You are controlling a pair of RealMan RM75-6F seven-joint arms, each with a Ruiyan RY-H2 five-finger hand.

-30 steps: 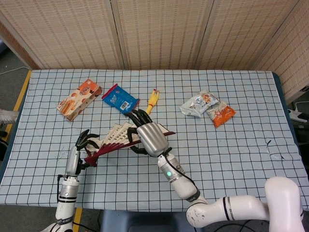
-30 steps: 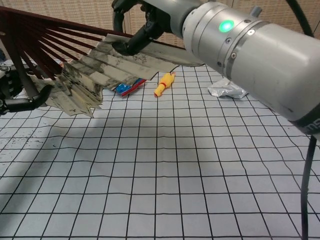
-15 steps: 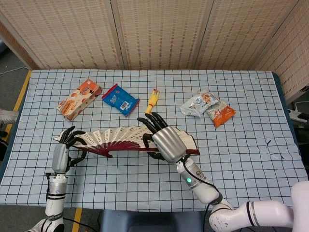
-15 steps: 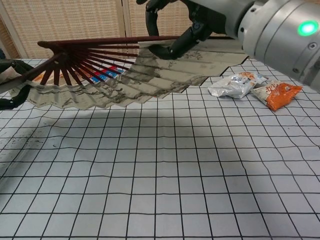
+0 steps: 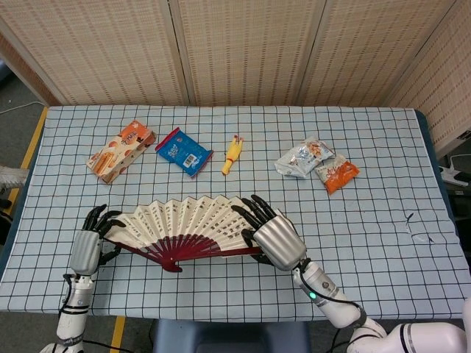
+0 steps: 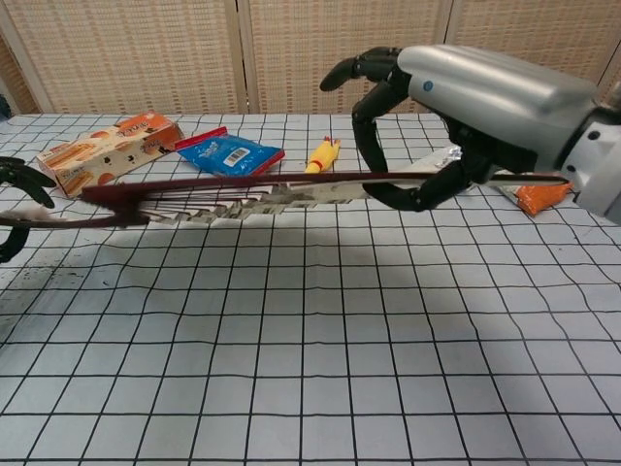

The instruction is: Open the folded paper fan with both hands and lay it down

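- The paper fan [image 5: 188,224] is spread wide and held level above the table's [image 5: 368,220] near middle; the chest view shows it edge-on.
- The right hand [image 5: 274,237], at the fan's 3 o'clock, grips its end rib, fingers curled around.
- The left hand [image 5: 88,243], at 9 o'clock, holds the other rib; the chest view cuts it off.
- Snack packets [image 5: 184,151] lie at 12 o'clock.

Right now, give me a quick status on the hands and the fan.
Left hand and right hand each hold an end of the paper fan. Fan spread open, level above the table. Nothing underneath it.
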